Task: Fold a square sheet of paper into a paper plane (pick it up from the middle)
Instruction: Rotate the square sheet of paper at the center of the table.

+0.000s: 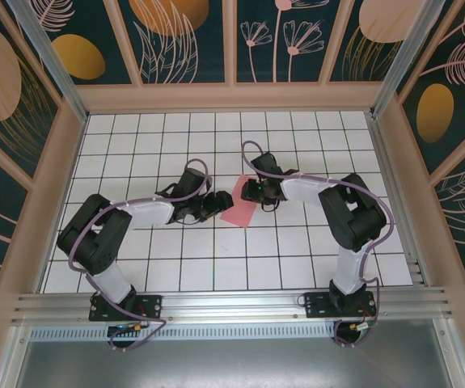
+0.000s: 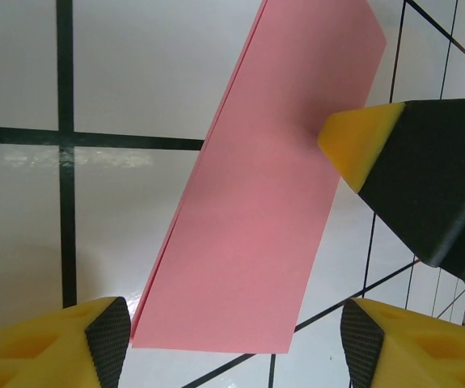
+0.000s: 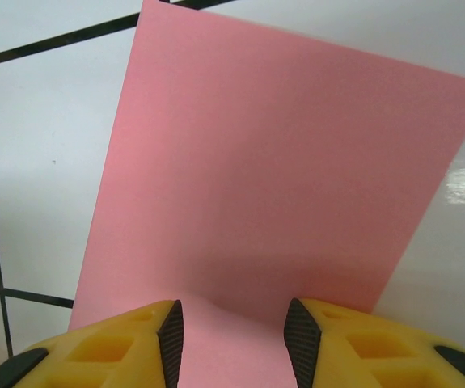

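My left claw [image 1: 218,202] sits low over the middle of the white worktop [image 1: 297,259], which is ruled into squares by dark lines. Its two yellow fingers [image 2: 70,343] stand wide apart and hold nothing. From my left wrist, the pink surface lies on the tiles between them and beyond their tips.

Just to the right of that claw lies the sheet of paper [image 1: 238,212], at the centre of the worktop between my two claws and slanted across the grid lines. It is a plain, even pink-red. From my left wrist it looks like a long, narrow strip with straight edges and sharp corners. Along its left long edge a second layer peeks out, so it is folded over on itself. From my right wrist it is a broad pink rectangle, smooth apart from a soft shadowed rise close to my fingers.

My right claw [image 1: 250,192] is at the paper's far right side. Its fingers are parted, with a strip of pink showing in the gap, and they are not pinched on the sheet. One yellow fingertip [image 2: 353,141] touches the paper's right edge from above.

Around the worktop stand dark wall panels [image 1: 183,40] painted with pale leaves, flowers and orange ovals.
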Robot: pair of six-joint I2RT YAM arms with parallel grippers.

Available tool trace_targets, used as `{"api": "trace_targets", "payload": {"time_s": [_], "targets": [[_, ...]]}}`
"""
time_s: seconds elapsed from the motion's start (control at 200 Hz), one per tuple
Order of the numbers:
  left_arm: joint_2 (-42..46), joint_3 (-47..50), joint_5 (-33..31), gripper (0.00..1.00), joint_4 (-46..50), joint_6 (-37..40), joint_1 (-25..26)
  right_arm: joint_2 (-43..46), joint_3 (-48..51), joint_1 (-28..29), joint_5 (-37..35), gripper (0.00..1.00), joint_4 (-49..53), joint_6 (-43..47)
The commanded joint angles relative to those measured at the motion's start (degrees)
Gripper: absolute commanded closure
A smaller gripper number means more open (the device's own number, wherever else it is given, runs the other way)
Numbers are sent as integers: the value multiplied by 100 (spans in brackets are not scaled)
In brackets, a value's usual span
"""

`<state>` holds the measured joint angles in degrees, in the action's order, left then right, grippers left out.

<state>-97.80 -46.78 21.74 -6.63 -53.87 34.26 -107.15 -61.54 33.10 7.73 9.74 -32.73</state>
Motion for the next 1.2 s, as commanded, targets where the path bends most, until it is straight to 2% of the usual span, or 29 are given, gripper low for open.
{"api": "trace_targets", "payload": {"time_s": [0.0,0.225,0.681,1.196], "targets": [[-219,-205,35,28,68,-10,69,-168,333,-128,127,58,206,135],[-337,-297,-96,28,303,55,126,-189,405,-145,220,58,116,135],[-431,-367,366,32,145,218,219,-233,423,-145,194,59,107,138],[-332,-338,383,40,-38,244,214,-287,454,-141,217,60,90,118]]}}
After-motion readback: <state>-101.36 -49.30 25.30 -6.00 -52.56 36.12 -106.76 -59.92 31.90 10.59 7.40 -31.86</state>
